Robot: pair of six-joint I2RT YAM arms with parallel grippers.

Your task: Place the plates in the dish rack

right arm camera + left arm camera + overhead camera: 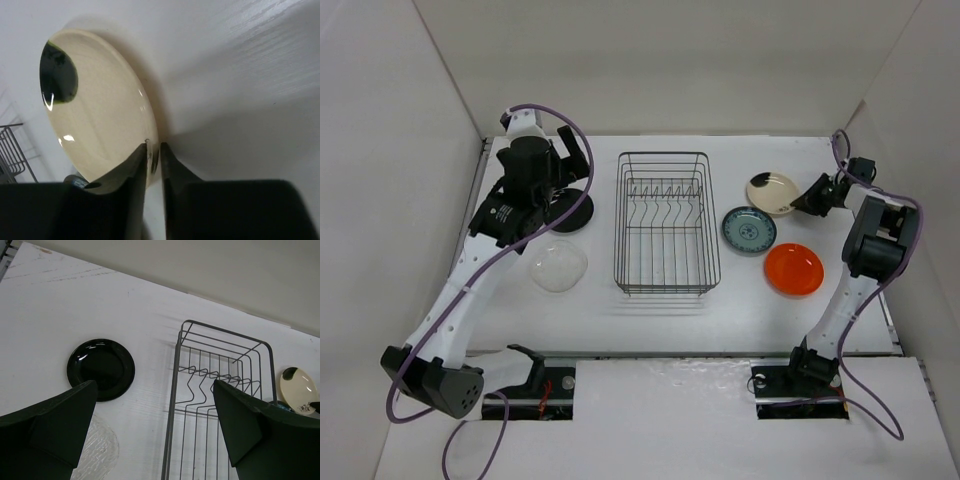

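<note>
The black wire dish rack [666, 222] stands mid-table with nothing in it; it also shows in the left wrist view [220, 405]. My right gripper [808, 203] is shut on the rim of the cream plate with a dark blotch [771, 193], its fingers [137, 170] pinching the rim [100, 100]. The teal plate [749, 229] and orange plate [793, 269] lie right of the rack. My left gripper [570, 160] is open and empty above the black plate [565, 211], [101, 368]. The clear glass plate [558, 265] lies left of the rack, [97, 452].
White walls enclose the table on the left, back and right. The right arm stretches along the table's right edge.
</note>
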